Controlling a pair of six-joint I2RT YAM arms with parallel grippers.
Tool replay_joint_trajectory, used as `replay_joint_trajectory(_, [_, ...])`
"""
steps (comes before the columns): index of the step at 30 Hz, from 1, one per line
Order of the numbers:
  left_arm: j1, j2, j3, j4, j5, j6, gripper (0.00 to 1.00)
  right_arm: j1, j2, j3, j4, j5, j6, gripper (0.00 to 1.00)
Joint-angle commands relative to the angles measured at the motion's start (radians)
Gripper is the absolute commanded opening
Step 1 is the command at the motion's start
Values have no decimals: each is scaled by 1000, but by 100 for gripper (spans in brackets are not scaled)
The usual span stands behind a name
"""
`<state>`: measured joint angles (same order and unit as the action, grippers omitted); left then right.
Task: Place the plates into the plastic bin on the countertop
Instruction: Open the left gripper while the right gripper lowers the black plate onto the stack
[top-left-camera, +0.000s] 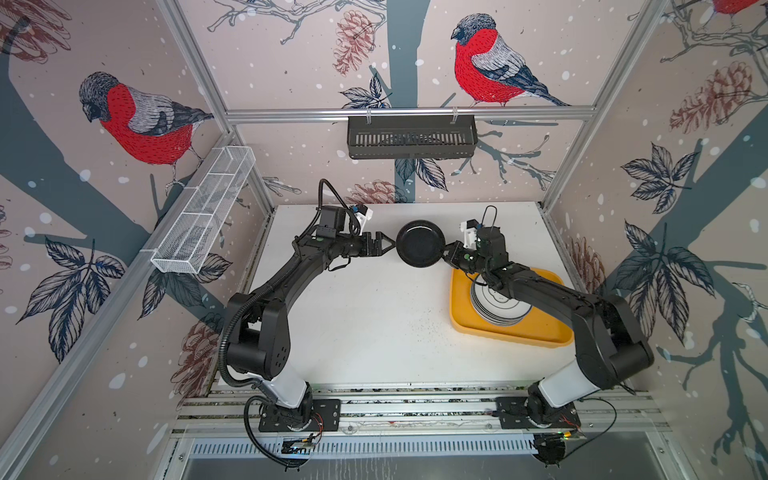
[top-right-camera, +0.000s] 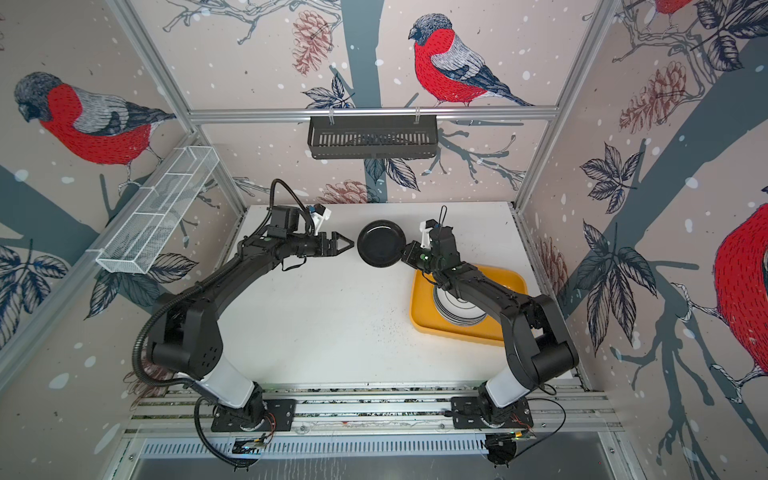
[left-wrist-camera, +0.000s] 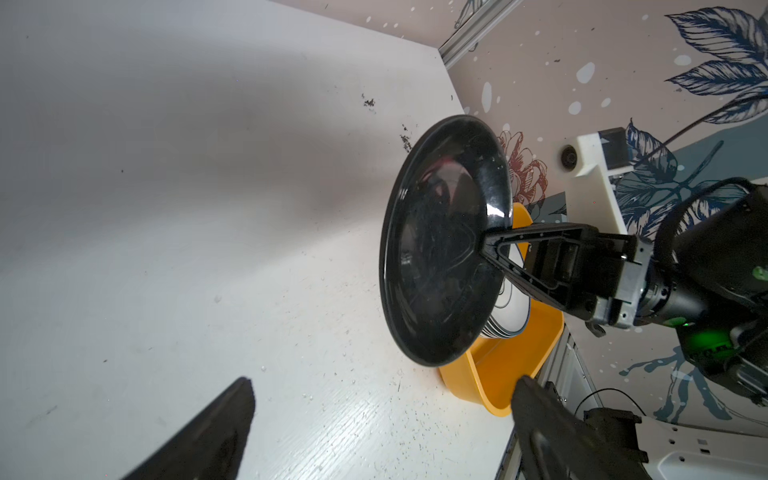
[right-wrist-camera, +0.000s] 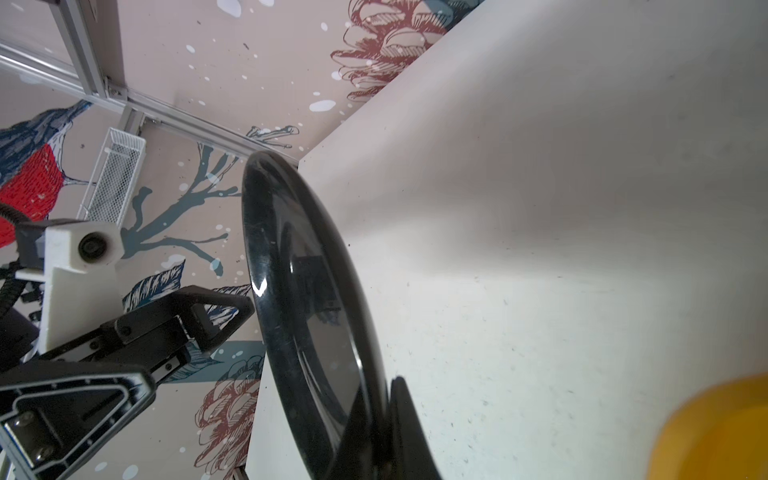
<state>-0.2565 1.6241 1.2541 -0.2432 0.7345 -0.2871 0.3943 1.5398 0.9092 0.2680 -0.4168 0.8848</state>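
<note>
While the right gripper (top-left-camera: 448, 252) pinches the black plate (top-left-camera: 419, 244) by its right-hand rim, jaws pressed onto the lip, the plate hangs clear above the far middle of the countertop (top-left-camera: 365, 324), touching nothing else. Round, so no long axis; face roughly up in both top views. Plastic bin (top-left-camera: 540, 332) lies near-right of the plate, under my right arm, so that arm is the nearer one; I judge the carry goes right and toward me, then down. Stack of plates (top-left-camera: 496, 309) sits toward the bin's left side, probably the landing spot. Left gripper (top-left-camera: 390, 244) spread wide, just left of the plate's rim with a gap between, holding nothing; left wrist view shows its fingers (left-wrist-camera: 224, 419) well apart
</note>
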Motion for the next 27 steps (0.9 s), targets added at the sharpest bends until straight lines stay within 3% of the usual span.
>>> replay_joint_trajectory(1, [-24,-36,-27,98,3,14,97,-34,-60,-32,0,19,-2,5])
replay_joint_trajectory(8, [-115,-47,-46,140,78,26,97,-131,-202,-120,-96,39,-12,5])
replay_joint_trajectory(20, [-352,-52,-67,133,26,103,97,-367,-456,-285,-341,36,-36,6])
replay_joint_trajectory(27, [-438,-32,-66,116,0,124,97,-473,-560,-333,-454,29,-77,7])
